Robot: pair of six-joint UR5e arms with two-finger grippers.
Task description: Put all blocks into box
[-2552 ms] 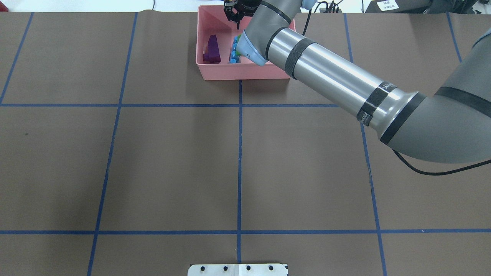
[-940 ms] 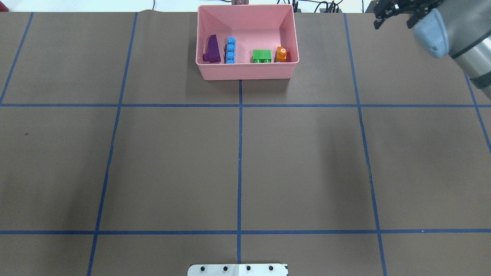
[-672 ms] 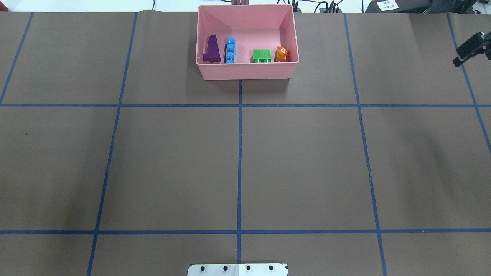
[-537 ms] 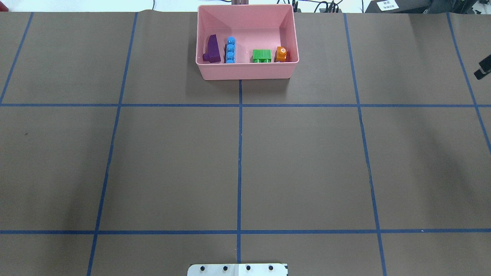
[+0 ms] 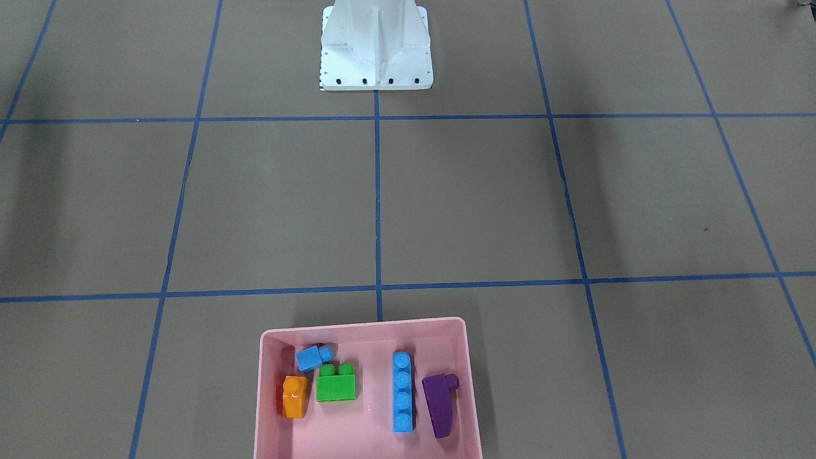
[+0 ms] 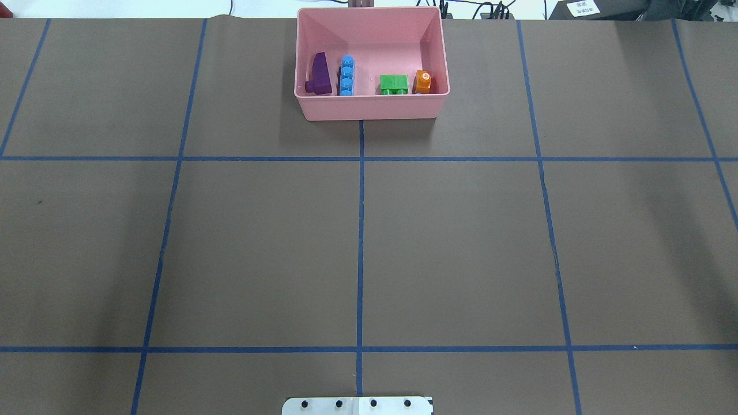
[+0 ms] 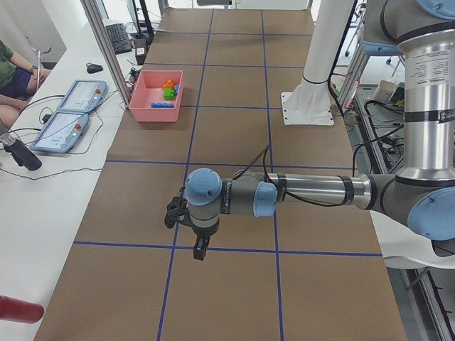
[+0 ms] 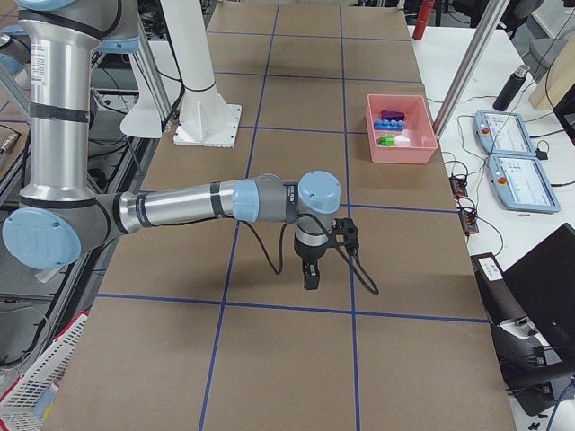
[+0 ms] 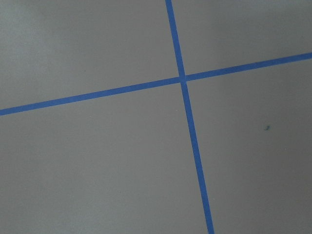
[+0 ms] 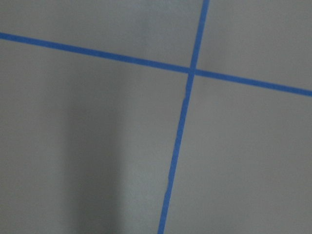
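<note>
The pink box (image 6: 372,108) stands at the table's far middle, and at the bottom of the front-facing view (image 5: 363,324). Inside lie the purple sloped block (image 5: 439,404), the long light-blue bar (image 5: 402,392), the green brick (image 5: 336,383), the orange block (image 5: 294,396) and the small light-blue cube (image 5: 312,358). The overhead view shows the purple block (image 6: 319,74), bar (image 6: 346,75), green brick (image 6: 394,84) and orange block (image 6: 423,82); the cube is hidden there. My left gripper (image 7: 201,251) and right gripper (image 8: 312,277) hang low over bare table far from the box, seen only in the side views; open or shut I cannot tell.
The white robot base (image 5: 376,48) stands at the table's near middle. Blue tape lines grid the brown table. Beside the table, a side desk holds control tablets (image 7: 82,94), with a seated person (image 7: 8,67) at its far end.
My right arm, earlier reaching over the box, has swung away to the right and left the overhead view. The green brick and the light-blue bar in the box have shifted since.
</note>
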